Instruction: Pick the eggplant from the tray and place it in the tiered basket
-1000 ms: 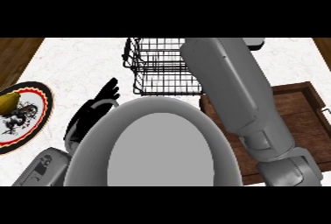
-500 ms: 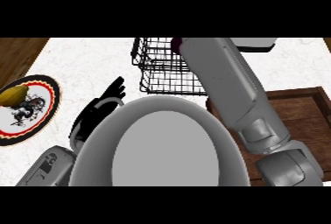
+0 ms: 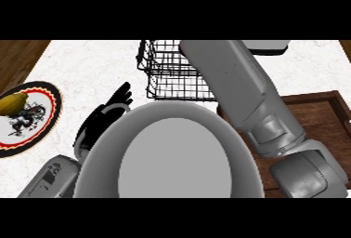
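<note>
Head view: a large grey rounded body part fills the middle of the frame and hides much of the surface (image 3: 89, 69). The right forearm (image 3: 240, 88) runs up from the lower right over the wooden tray (image 3: 322, 116) toward the wire tiered basket (image 3: 171, 79), and its upper end passes out of sight at the top, so the right hand does not show and I cannot tell whether it holds anything. The eggplant is nowhere visible: not on the bare part of the tray, nor in the basket tiers that show.

By the arm's line, the step in hand looks like the carry or placing at the basket. The next move calls for lowering into a tier and letting go without catching the wire rim.

The left hand (image 3: 103, 121) rests at the left, fingers straight and apart, holding nothing, well apart from the basket. A patterned plate (image 3: 41, 135) lies at the left edge with a yellowish item (image 3: 14, 103) on it.
</note>
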`<state>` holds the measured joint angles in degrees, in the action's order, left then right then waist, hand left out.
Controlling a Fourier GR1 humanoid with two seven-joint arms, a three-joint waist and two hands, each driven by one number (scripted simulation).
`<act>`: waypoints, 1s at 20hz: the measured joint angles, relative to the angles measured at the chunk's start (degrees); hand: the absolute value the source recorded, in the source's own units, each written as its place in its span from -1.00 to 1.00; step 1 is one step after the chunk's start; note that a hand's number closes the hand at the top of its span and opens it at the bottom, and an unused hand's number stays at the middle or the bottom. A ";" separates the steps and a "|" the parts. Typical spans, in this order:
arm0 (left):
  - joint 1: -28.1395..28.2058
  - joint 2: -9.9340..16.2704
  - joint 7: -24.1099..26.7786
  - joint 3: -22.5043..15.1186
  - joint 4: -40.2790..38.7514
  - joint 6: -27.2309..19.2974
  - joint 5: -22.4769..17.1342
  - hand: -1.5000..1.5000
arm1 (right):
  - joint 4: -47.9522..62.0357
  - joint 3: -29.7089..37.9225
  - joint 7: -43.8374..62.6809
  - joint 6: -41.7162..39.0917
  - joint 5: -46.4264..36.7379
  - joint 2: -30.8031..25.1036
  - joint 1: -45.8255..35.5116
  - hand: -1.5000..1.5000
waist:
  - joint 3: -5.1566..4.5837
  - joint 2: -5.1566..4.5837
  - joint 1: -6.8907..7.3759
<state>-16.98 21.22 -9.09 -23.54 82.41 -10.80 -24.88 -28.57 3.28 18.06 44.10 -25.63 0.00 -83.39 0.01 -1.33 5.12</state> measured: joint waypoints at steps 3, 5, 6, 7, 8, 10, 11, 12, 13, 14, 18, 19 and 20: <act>0.82 0.29 -0.14 0.66 0.77 -0.20 -0.01 0.00 | 0.52 1.96 0.02 4.74 1.72 0.00 0.01 -1.00 | -0.01 0.37 -1.11; 1.70 0.57 0.31 1.60 0.78 0.00 -0.23 0.00 | 0.81 3.04 0.67 6.15 2.11 -0.51 0.17 -1.00 | -0.01 0.65 -2.11; 1.92 0.68 0.31 2.11 0.46 0.03 -0.33 0.00 | 0.42 3.27 1.13 6.13 2.22 -1.05 0.80 -1.00 | -0.01 0.83 -2.76; 2.18 0.58 0.55 2.45 -0.15 0.00 -0.24 0.00 | -0.17 3.20 2.00 6.05 2.06 -1.58 1.31 -1.00 | 0.02 1.02 -3.43; 2.44 0.56 0.90 2.75 -0.55 -0.03 0.01 0.00 | -0.85 3.12 2.07 5.95 2.09 -1.79 2.85 -1.00 | 0.04 1.17 -3.91; 3.54 0.73 0.94 3.31 -0.21 -0.40 0.23 0.00 | -4.12 2.28 3.31 4.09 2.09 -2.72 5.96 -1.00 | 0.12 1.64 -5.08; 4.27 0.96 1.07 3.74 0.16 -0.35 0.02 0.00 | -6.17 1.74 3.78 2.58 2.18 -3.37 7.71 -1.00 | 0.11 1.86 -5.63; 4.79 1.12 1.21 4.09 0.04 -0.43 0.01 0.00 | -8.37 1.10 4.25 0.74 2.34 -3.95 9.39 -1.00 | 0.12 2.09 -6.27; 5.29 1.16 1.72 4.42 -0.32 -0.26 -0.05 0.00 | -10.65 0.66 4.90 -1.31 2.69 -4.83 10.85 -1.00 | 0.14 2.27 -6.84; 5.30 1.10 1.52 4.55 -0.49 -0.56 0.04 0.00 | -12.84 0.10 5.42 -3.63 3.03 -5.72 12.45 -1.00 | 0.15 2.43 -7.41; 7.07 1.36 1.66 5.23 0.45 -0.98 -0.15 0.00 | -22.37 -1.59 6.82 -13.24 5.32 -10.07 19.90 -1.00 | 0.15 3.02 -9.02; 7.21 1.43 1.31 5.35 0.85 -1.18 -0.22 0.00 | -25.07 -1.96 7.27 -15.52 6.03 -11.11 21.89 -1.00 | 0.13 3.08 -9.27; 7.33 1.46 1.28 5.38 0.70 -1.48 0.04 0.00 | -27.87 -2.18 7.81 -17.85 6.89 -12.30 23.69 -1.00 | 0.13 3.15 -9.67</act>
<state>-9.66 22.67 -7.81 -18.16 83.11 -12.28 -24.84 -56.44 1.10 25.87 26.26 -18.74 -12.30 -59.70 0.14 1.81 -4.55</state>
